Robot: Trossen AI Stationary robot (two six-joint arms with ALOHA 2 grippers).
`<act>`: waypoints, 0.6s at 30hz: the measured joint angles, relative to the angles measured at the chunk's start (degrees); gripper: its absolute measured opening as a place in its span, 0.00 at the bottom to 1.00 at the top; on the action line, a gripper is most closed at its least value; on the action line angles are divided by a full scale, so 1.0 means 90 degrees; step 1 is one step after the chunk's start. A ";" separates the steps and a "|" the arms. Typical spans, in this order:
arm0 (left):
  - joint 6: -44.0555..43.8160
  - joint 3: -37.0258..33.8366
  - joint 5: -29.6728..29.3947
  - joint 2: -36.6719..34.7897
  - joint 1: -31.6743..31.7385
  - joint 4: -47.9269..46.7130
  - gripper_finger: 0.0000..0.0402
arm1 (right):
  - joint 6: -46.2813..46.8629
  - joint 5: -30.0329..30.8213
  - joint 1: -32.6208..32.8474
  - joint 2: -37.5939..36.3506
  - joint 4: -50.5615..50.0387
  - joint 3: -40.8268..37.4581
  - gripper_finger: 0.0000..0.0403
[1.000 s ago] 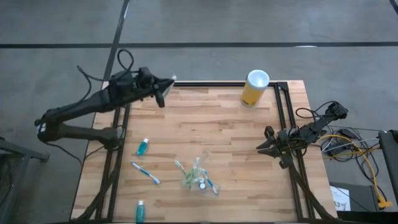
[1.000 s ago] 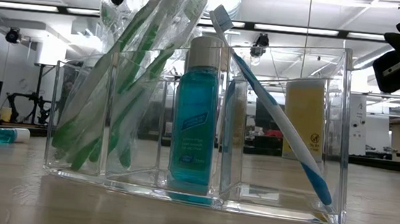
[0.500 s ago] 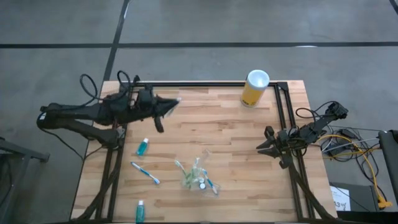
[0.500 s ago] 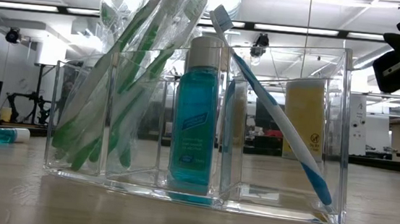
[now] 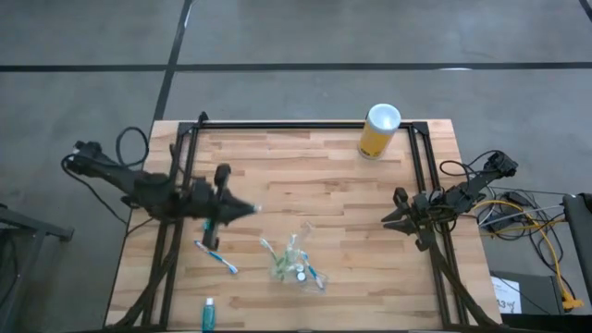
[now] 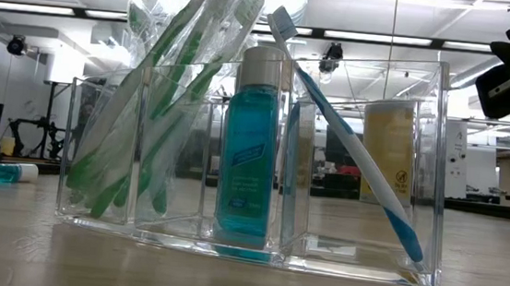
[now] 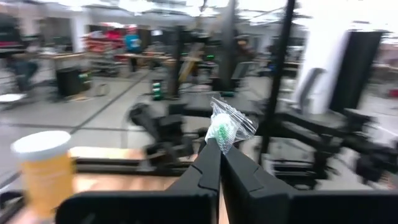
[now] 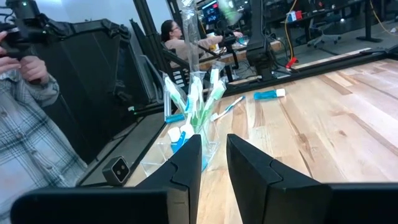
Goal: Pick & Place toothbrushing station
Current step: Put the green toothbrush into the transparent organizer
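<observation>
Left hand (image 5: 252, 210) swung nearer station (image 5: 296, 264), gripping toothbrush (image 7: 222, 129)

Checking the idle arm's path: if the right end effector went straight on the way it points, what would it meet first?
Probably the clear organizer holding toothbrushes. The right end effector points across bare table toward it, though depth is hard to judge.

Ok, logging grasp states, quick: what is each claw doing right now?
Left claw: closed on a wrapped green toothbrush.
Right claw: open, holding nothing.
</observation>
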 joint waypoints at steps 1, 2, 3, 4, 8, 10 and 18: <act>0.0037 -0.0002 0.0001 0.0029 -0.0174 0.0062 0.02 | 0.0000 0.0000 0.0000 0.0000 0.0000 0.0000 0.19; 0.0085 -0.0019 -0.0001 0.0073 -0.0347 0.0188 0.02 | 0.0000 0.0000 0.0000 0.0000 0.0000 0.0000 0.19; 0.0156 -0.0054 -0.0001 0.0125 -0.0508 0.0403 0.02 | 0.0000 0.0000 0.0000 0.0000 0.0000 0.0000 0.19; 0.0241 -0.0110 0.0003 0.0173 -0.0651 0.0644 0.02 | 0.0000 0.0000 0.0000 0.0000 0.0000 0.0000 0.19; 0.0521 -0.0527 0.0008 0.0414 -0.1064 0.1900 0.01 | 0.0000 0.0000 0.0000 0.0000 0.0000 0.0000 0.19; 0.0556 -0.0747 0.0006 0.0554 -0.1159 0.2549 0.01 | 0.0000 0.0000 0.0000 0.0000 0.0000 0.0000 0.19; 0.0271 -0.1450 0.0004 0.1100 -0.1214 0.4192 0.02 | 0.0000 0.0000 0.0000 0.0000 0.0000 0.0000 0.19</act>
